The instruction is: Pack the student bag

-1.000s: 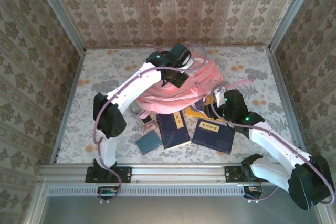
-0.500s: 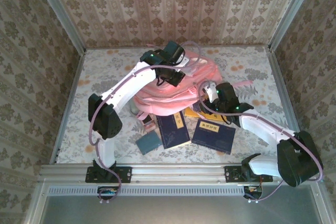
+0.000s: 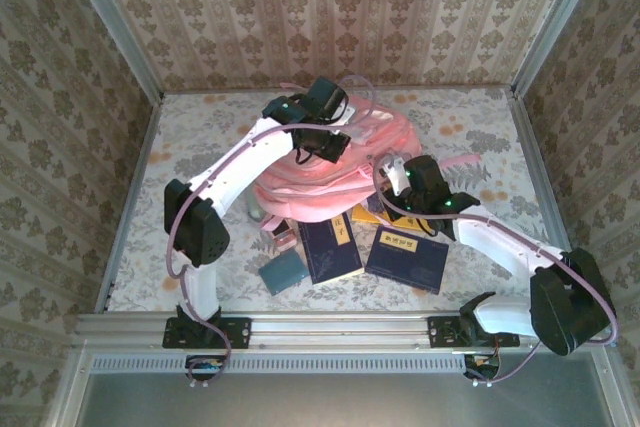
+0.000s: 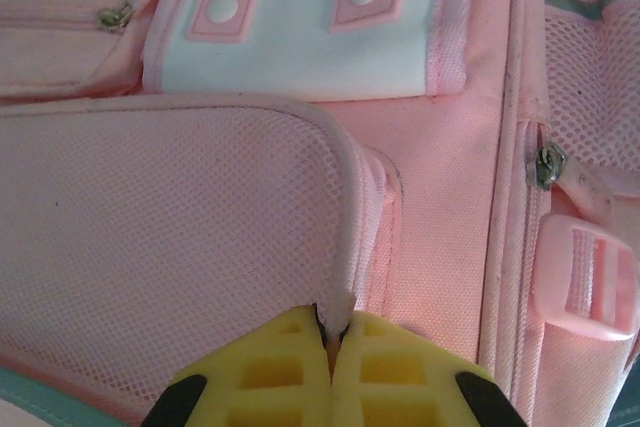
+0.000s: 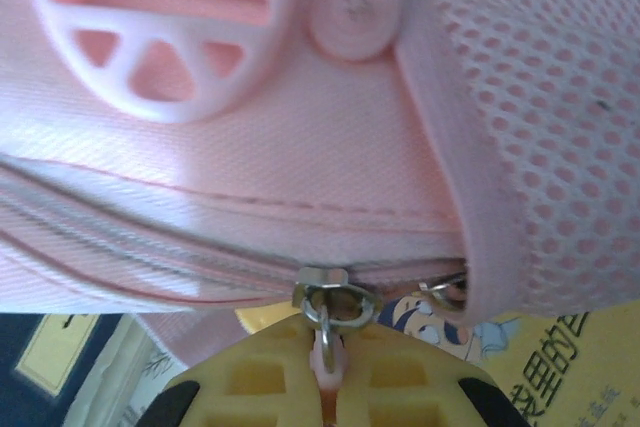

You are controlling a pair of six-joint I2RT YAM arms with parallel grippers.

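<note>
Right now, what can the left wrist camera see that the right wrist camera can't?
Left wrist camera: a pale pocket flap with two snaps, and the left gripper pinching the mesh pocket's corded edge. Right wrist camera: the right gripper shut on a zipper pull, plus a yellow cartoon book. Both: the pink bag, its mesh, and shut yellow fingers.

Large pink student bag point(image 3: 320, 192) lying flat at centre of table point(image 3: 190, 157); pale front pocket, mesh panels.
</note>
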